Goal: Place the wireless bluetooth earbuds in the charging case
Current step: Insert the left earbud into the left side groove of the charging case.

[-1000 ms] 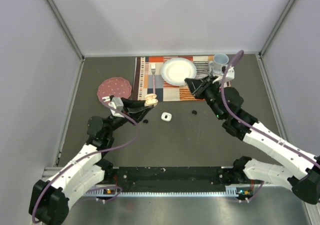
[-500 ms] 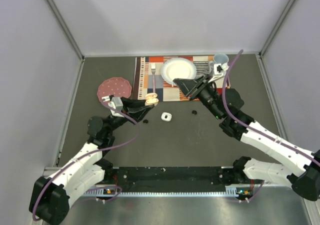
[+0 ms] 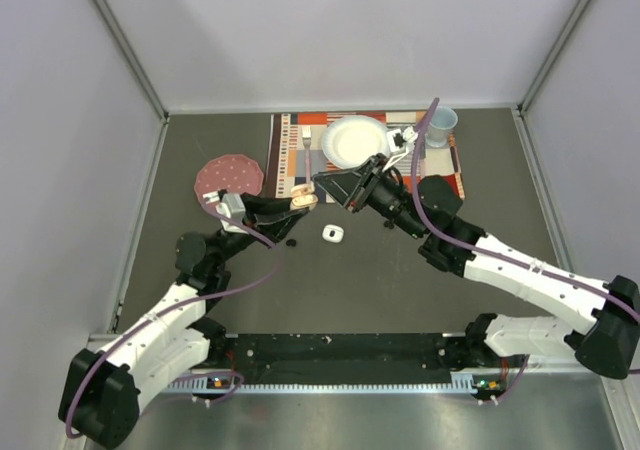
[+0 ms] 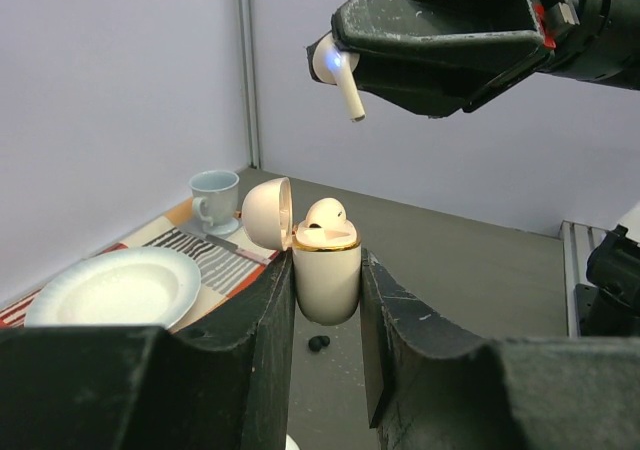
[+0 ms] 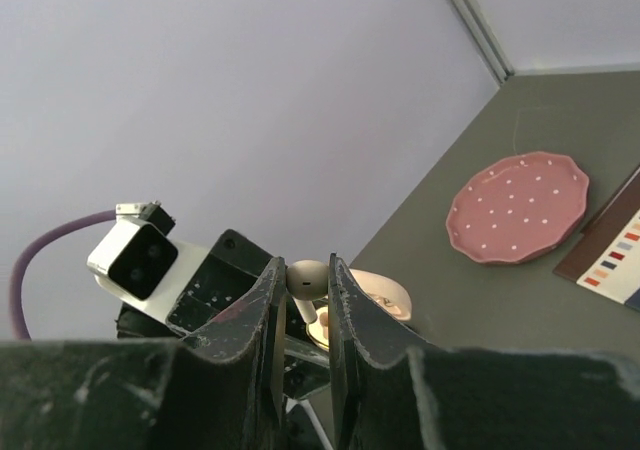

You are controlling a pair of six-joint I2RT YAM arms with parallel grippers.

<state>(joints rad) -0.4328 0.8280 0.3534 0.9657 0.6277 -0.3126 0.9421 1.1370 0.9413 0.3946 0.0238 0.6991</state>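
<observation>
Above the matte grey table (image 3: 400, 270): bud held over open case

Left gripper (image 4: 326, 305) clamps a glossy pale pink egg-shaped charging case (image 4: 327, 270) upright. The case is gold-rimmed, its lid hinged back, with one pale pink earbud (image 4: 325, 213) seated inside. Right gripper (image 4: 338, 58) pinches a smooth stemmed earbud (image 4: 345, 80) by its head, stem down, above the case with open air between. A small black earbud (image 4: 318, 343) lies on the table below. A white plate (image 4: 110, 288) and blue cup (image 4: 213, 196) sit well aside on a striped placemat (image 4: 215, 255).
</observation>
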